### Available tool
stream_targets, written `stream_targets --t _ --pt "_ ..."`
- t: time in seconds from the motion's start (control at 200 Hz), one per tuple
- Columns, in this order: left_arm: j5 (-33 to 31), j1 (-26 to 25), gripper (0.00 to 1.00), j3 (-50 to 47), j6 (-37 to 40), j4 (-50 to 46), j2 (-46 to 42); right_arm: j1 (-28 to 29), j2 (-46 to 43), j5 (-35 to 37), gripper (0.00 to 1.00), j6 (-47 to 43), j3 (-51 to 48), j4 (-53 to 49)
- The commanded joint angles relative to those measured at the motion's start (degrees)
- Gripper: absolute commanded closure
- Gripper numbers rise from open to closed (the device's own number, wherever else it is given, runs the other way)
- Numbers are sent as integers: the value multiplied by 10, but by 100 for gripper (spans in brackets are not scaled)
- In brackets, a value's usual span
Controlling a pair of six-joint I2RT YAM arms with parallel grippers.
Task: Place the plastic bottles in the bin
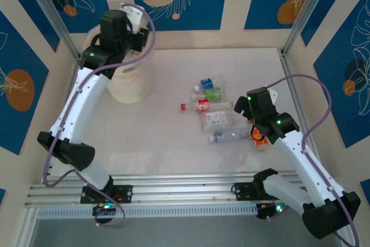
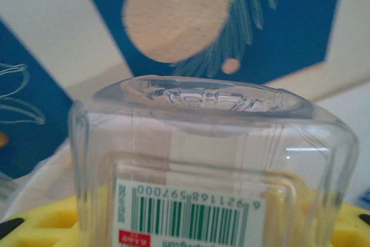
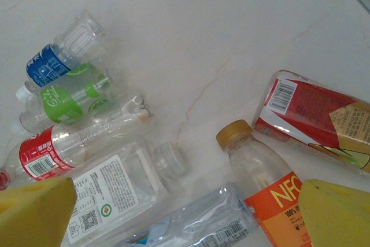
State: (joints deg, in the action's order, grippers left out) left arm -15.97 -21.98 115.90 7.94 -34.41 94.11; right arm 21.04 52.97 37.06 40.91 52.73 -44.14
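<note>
Left gripper pinching bottle (over bin), right gripper — wide

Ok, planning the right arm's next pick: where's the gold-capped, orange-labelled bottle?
The gold-capped bottle lies on the table, lower right in the right wrist view, beside the red-and-tan labelled bottle, just ahead of the open right gripper.

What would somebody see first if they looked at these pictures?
Probably the clear bottle with a barcode, huge in the left wrist view, gripped between the left fingers above the pale bin at the table's far left. Next, the heap of plastic bottles lying right of the middle, with the right fingers wide open just over an orange-labelled bottle.
</note>
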Motion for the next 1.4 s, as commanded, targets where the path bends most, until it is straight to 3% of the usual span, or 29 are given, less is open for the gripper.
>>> stream_targets --t 0.0,0.39,0.52,0.74,1.06,1.305,1.395 --pt "-3 43 44 33 -46 36 24 3 -1 -9 1 1 8 13" --pt "-79 134 44 95 -108 -28 109 3 -8 -16 1 1 4 6" --pt "-112 147 43 49 -135 -12 102 3 -7 -16 1 1 4 5" --pt "-115 160 42 -52 -194 57 81 4 -7 -21 1 3 2 4" --pt "-140 164 40 -89 -245 48 92 4 -9 -18 1 -1 1 2" --pt "-150 168 12 -87 -257 27 106 4 -8 -21 1 -1 0 5" --pt "-148 168 9 -75 -255 19 111 4 -8 -20 1 0 1 4"
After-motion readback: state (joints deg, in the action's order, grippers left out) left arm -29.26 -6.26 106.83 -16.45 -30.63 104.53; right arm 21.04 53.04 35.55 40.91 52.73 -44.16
